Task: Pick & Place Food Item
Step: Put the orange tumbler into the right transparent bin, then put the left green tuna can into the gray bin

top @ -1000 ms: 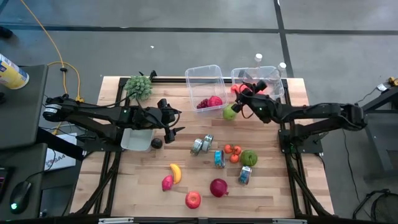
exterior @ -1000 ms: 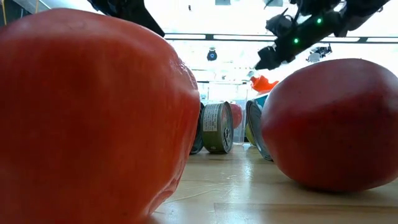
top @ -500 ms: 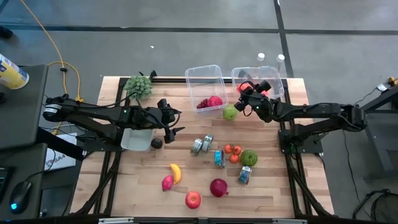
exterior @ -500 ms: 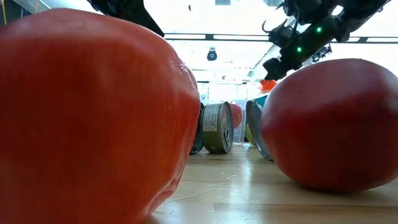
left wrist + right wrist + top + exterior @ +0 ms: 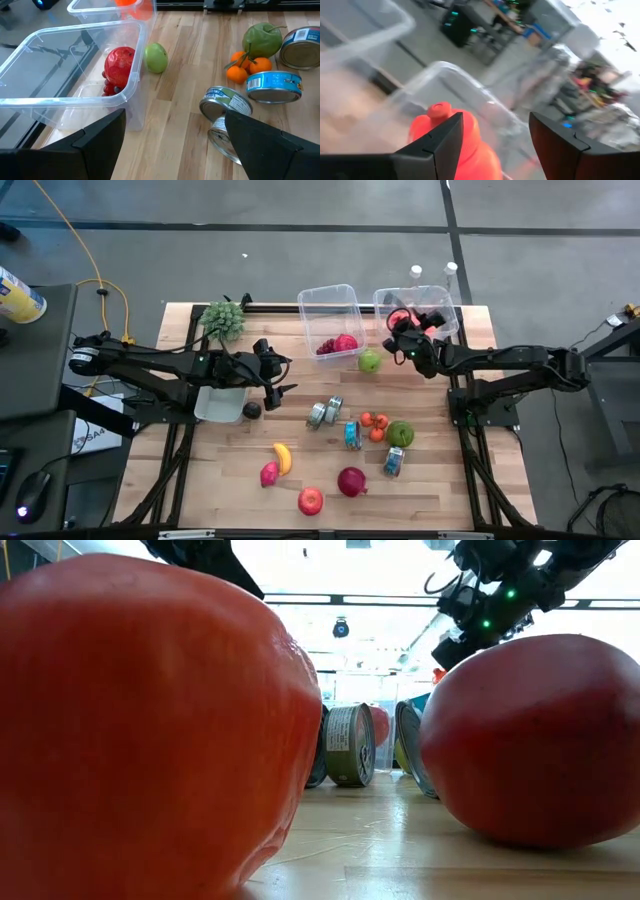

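While the left gripper (image 5: 283, 377) hangs wide and empty beside a frosted plastic tub (image 5: 219, 402), the right gripper (image 5: 402, 330) grips a bright orange pepper-shaped toy (image 5: 454, 145) over the clear plastic bin (image 5: 438, 305) at the wooden surface's (image 5: 230, 480) far edge.

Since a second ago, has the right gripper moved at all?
Yes. In the high view the right gripper, holding the orange item, has moved from near the green apple up over the right clear bin.
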You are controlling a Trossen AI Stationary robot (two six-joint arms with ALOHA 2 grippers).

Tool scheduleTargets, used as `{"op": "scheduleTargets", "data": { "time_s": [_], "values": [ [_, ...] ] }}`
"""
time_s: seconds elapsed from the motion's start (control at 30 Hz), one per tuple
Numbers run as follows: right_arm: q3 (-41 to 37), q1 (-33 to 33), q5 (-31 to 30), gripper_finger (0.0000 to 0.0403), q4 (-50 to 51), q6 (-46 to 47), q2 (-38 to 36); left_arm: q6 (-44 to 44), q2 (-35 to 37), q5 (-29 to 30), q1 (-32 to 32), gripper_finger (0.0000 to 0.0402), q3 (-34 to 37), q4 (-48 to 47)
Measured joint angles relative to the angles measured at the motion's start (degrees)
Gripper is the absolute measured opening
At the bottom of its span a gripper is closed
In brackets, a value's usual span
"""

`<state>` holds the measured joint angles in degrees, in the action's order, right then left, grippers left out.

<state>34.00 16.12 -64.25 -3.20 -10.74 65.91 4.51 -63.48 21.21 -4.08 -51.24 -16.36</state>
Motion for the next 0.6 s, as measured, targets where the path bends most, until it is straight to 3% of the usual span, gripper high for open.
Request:
{"op": "scheduleTargets", "data": {
  "time_s": [0.17, 0.4, 0.6],
  "values": [
    [0.0, 0.0, -8.0, 0.0215, 0.1, -1.5, -0.8, 0.0, 0.0, 0.0, 0.0, 0.0329, 0.0, 0.0],
    [0.0, 0.0, -25.6, 0.0215, -4.9, -4.5, -0.9, 0.0, 0.0, 0.0, 0.0, 0.0329, 0.0, 0.0],
    [0.0, -1.2, -22.9, 0.0215, -13.6, -13.0, -0.9, 0.0, 0.0, 0.0, 0.0, 0.0329, 0.0, 0.0]
  ]
}}
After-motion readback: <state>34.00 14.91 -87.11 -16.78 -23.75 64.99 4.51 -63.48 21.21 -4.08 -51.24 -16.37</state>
